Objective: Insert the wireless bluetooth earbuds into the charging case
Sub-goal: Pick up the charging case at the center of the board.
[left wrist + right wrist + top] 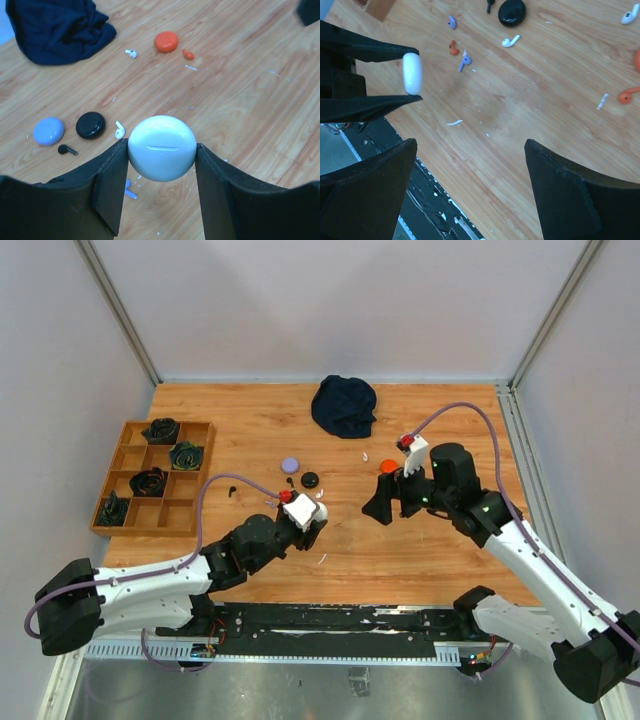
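Left tool [161, 146] around white charging case [162, 162]

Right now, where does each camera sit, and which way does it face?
Top external: above, behind the arm bases, looking down on the table; both arms, left gripper and right gripper show.
Left wrist: on the left arm, looking along the table; its fingers pinch the white case.
Right wrist: on the right arm, looking down toward the left gripper; its open fingers show.
Shared: both wrist views show the white case and black case.
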### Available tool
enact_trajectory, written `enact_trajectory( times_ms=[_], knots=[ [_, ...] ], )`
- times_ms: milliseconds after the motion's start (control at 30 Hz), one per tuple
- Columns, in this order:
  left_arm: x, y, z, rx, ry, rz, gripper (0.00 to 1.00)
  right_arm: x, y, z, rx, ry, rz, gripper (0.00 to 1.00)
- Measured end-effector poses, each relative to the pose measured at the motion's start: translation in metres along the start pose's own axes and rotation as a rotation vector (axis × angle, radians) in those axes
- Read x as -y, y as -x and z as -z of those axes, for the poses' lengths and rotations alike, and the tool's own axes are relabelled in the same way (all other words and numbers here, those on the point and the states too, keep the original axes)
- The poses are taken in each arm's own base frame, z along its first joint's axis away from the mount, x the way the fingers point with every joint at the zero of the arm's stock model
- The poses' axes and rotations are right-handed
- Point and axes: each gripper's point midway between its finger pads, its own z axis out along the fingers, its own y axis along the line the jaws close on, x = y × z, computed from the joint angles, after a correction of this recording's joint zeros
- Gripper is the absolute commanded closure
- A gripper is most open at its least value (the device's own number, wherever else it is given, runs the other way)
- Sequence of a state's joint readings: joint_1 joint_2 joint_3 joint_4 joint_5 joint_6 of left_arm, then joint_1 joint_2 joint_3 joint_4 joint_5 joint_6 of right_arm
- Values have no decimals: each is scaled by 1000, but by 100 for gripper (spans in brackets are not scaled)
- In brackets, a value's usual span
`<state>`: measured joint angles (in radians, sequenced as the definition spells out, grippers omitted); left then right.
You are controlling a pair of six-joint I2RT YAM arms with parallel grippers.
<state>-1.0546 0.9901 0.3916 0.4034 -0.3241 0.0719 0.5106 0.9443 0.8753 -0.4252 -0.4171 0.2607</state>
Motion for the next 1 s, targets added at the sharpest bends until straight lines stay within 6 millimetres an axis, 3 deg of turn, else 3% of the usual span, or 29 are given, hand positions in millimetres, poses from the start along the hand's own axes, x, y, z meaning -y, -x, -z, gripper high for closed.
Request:
enact_trajectory(
  times_ms=[167, 500, 733, 1000],
  knots=[
    [12, 11, 7, 83, -46, -57, 60, -27, 5, -17, -4, 65, 13, 19],
    [27, 22, 12, 155, -102, -142, 62, -73, -6, -46, -56, 166, 40, 36],
    [33, 30, 14, 188, -119, -153, 62, -88, -10, -58, -67, 190, 52, 52],
    [31, 36, 16, 212, -116, -146, 61, -91, -12, -63, -71, 189, 57, 68]
  ],
)
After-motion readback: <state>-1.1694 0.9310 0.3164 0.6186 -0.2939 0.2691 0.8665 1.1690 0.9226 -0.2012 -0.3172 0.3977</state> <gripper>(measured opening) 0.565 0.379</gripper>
